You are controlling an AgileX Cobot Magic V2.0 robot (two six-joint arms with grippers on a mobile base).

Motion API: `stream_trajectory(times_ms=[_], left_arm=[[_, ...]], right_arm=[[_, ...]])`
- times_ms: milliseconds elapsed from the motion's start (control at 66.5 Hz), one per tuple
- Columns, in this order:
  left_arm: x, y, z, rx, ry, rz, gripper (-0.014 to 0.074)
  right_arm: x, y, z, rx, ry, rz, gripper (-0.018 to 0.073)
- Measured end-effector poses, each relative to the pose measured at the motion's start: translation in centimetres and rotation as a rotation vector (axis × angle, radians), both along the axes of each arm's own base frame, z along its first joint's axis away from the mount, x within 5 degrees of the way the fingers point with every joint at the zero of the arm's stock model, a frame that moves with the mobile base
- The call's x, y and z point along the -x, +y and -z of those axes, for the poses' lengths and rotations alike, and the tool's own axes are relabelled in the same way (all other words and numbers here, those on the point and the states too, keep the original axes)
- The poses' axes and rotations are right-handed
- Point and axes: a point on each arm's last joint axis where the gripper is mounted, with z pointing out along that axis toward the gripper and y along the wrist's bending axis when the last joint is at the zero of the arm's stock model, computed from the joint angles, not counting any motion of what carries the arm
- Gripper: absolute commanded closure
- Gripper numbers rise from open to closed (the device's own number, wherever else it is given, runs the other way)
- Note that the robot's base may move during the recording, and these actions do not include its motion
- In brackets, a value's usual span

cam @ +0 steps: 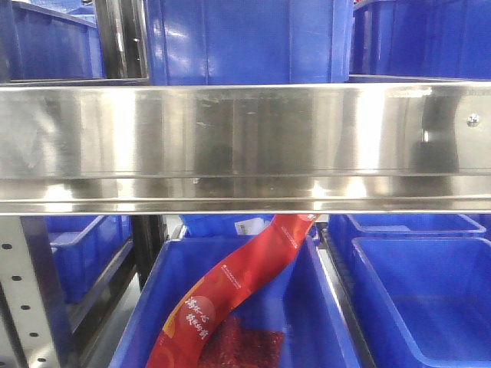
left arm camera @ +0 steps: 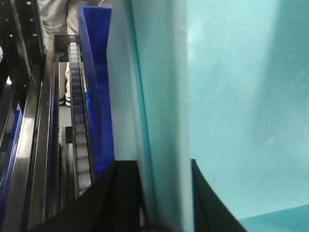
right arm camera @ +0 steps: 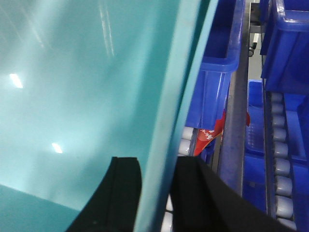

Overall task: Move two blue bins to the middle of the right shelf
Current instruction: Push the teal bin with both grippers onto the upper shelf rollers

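A pale cyan bin fills the left wrist view (left arm camera: 231,96). My left gripper (left arm camera: 164,198) is shut on its upright side wall, one black finger (left arm camera: 120,193) outside and one inside. A cyan bin also fills the right wrist view (right arm camera: 72,87). My right gripper (right arm camera: 157,193) is shut on its wall and rim, with one finger (right arm camera: 120,193) inside. I cannot tell whether this is one bin or two stacked. The front view shows no cyan bin and no gripper. The shelf's shiny steel front rail (cam: 245,138) spans that view.
Dark blue bins sit above the rail (cam: 245,38) and below it (cam: 422,307). One lower bin (cam: 307,322) holds a red bag (cam: 230,299). A grey perforated post (cam: 23,291) stands at left. White roller tracks (left arm camera: 79,145) (right arm camera: 282,169) run beside dark blue bins (left arm camera: 96,72) (right arm camera: 217,72).
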Motion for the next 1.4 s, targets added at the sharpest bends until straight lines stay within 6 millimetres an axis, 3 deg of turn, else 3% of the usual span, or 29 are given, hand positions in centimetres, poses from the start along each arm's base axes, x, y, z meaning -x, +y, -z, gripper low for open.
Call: stream_trajectory(times_ms=[301,436,737,1038,1128,1248,1399], left_arm=[[0.0,0.0,0.0,-0.001,0.002,0.0,0.0707],[0.4,0.0,0.8,-0.018,0.098,0.01,0.0707],[-0.3,-0.5,5.4,-0.057,0.404,0.031,0.0707],[-1.9,-0.9,11.2,-0.105,0.557,0.04,0.0707],[-2.2,-1.0,12.3,-0.111,0.568,0.039,0.0694],[-2.5,-1.0,12.6,-0.117,0.559,0.037,0.058],[-2.6,-1.0,12.5,-0.126,0.532,0.042,0.0298]], right_arm=[[0.0,0.0,0.1,0.003,0.007,0.0,0.0713],[0.5,-0.1,0.8,0.034,0.093,-0.009,0.0713],[0.5,0.0,3.4,0.099,0.277,-0.021,0.0713],[-0.9,0.6,9.7,0.148,0.426,-0.018,0.0713],[-1.2,0.7,10.8,0.153,0.442,-0.018,0.0711],[-1.6,0.9,11.3,0.148,0.435,-0.015,0.0597],[-1.8,0.9,11.3,0.15,0.411,-0.016,0.0258]])
